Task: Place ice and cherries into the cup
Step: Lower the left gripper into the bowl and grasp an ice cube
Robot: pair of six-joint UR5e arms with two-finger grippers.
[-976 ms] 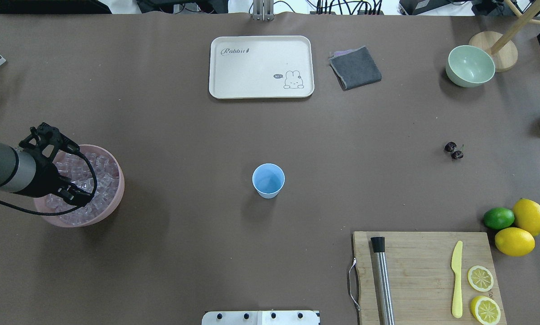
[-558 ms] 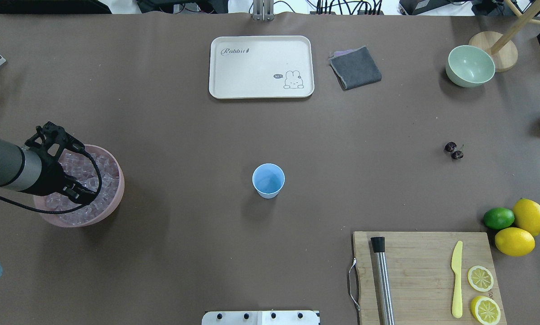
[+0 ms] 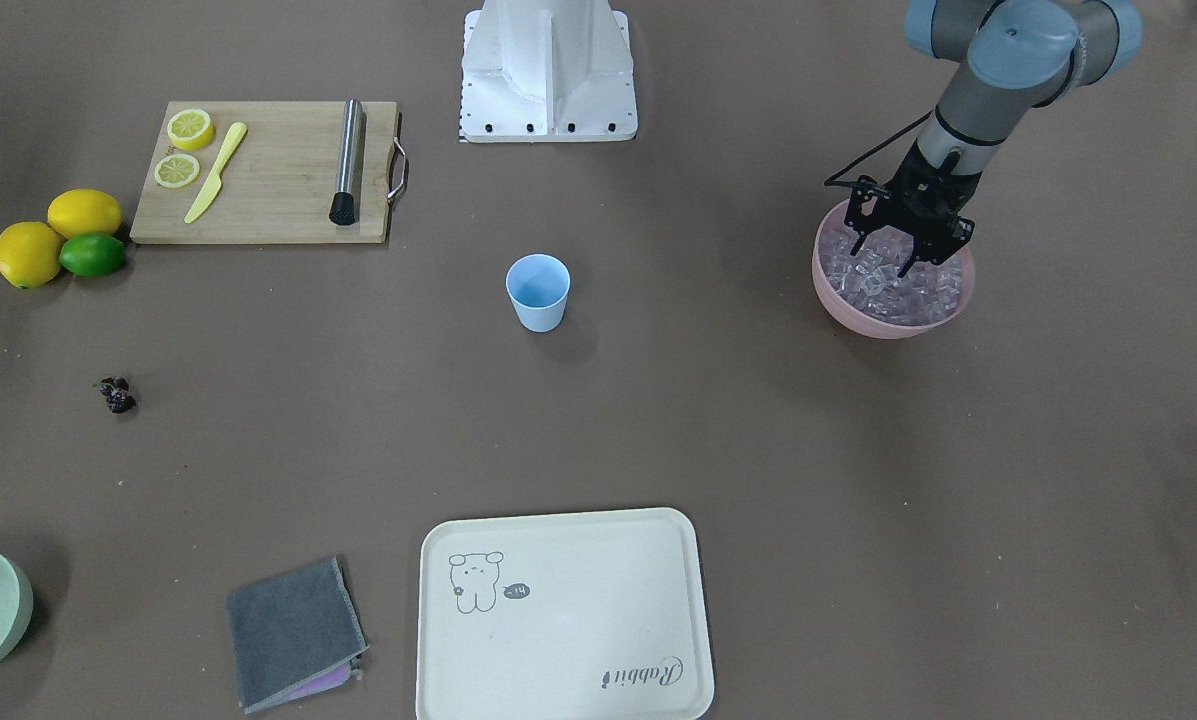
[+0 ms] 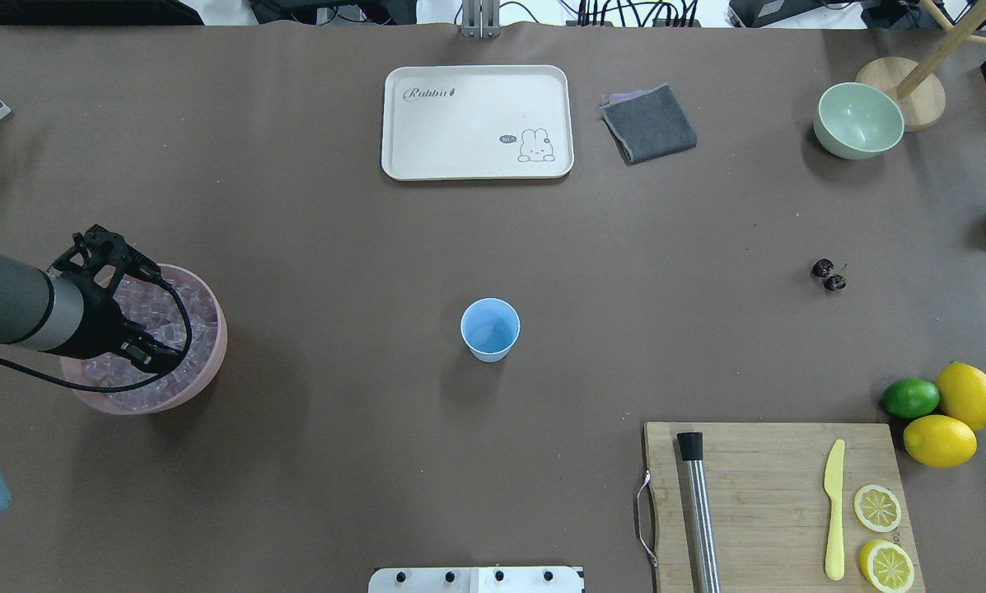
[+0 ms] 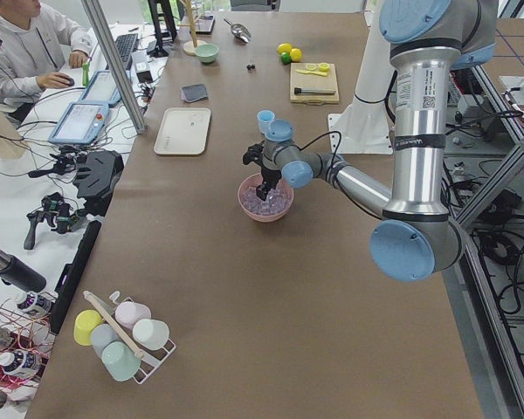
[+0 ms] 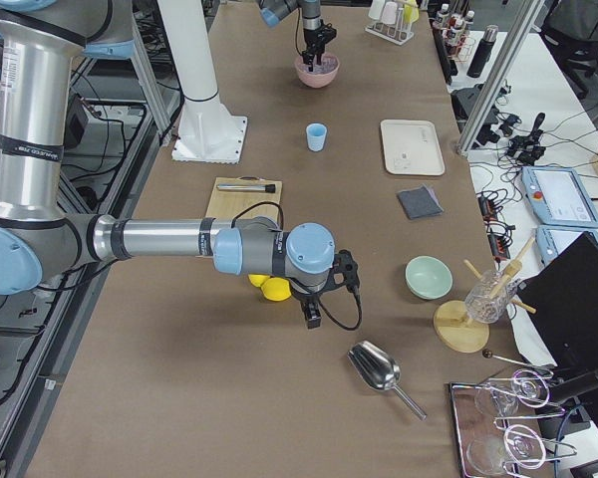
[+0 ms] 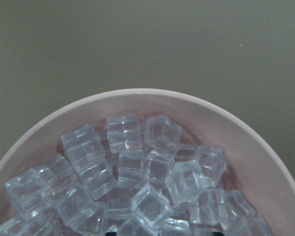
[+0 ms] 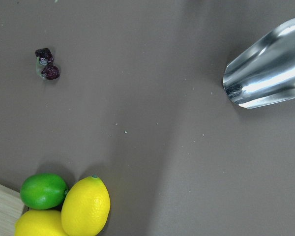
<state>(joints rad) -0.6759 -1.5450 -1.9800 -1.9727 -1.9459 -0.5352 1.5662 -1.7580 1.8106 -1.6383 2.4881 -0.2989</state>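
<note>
In the pink bowl, under the wide-spread left gripper, take one cube of the ice by two flat sides, squeezing softly, as probably hard, light and slippery.

You are looking at a table lying under a matt brown, paper-like sheet. The ice is glinting clear and glassy inside a smooth, dull pink bowl. The cup is showing smooth light blue plastic. The cutting board is showing bare wood grain and the rod on it brushed metal, while the scoop is gleaming mirror-bright. The cloth is looking soft and woven.
</note>
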